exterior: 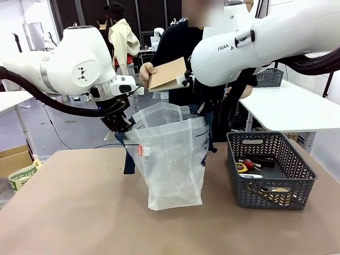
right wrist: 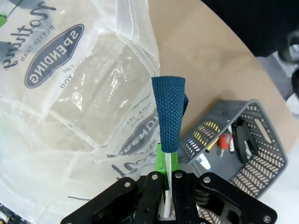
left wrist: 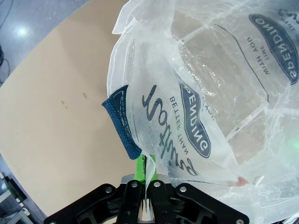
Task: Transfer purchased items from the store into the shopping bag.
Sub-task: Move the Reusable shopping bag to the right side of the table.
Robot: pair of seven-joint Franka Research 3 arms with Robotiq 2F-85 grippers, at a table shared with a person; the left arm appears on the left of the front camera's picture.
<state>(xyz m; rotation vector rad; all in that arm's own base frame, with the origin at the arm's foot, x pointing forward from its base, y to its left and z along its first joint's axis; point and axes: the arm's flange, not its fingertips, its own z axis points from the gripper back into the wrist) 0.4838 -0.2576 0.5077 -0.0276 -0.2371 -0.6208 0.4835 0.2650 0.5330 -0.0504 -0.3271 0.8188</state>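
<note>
Front view: the shopping bag point(exterior: 172, 159) stands mid-frame on the surface point(exterior: 69, 202), with a mesh basket point(exterior: 268, 197) at lower right. Left wrist view: the left end effector point(left wrist: 145, 168) is clenched on the bag's rim (beside a navy strap point(left wrist: 122, 121)). Right wrist view: the right end effector point(right wrist: 167, 163) pinches the bag's plastic, bottom centre.

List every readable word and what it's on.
"FRAN": right arm, rest hidden.
"SPENDING": oval logo on the bag.
"BETTER THAN": bag, beside that logo.
"WITH YOU": bag, near the logo.
Red tag on the bag and green print left of the table: too small or blurred.
</note>
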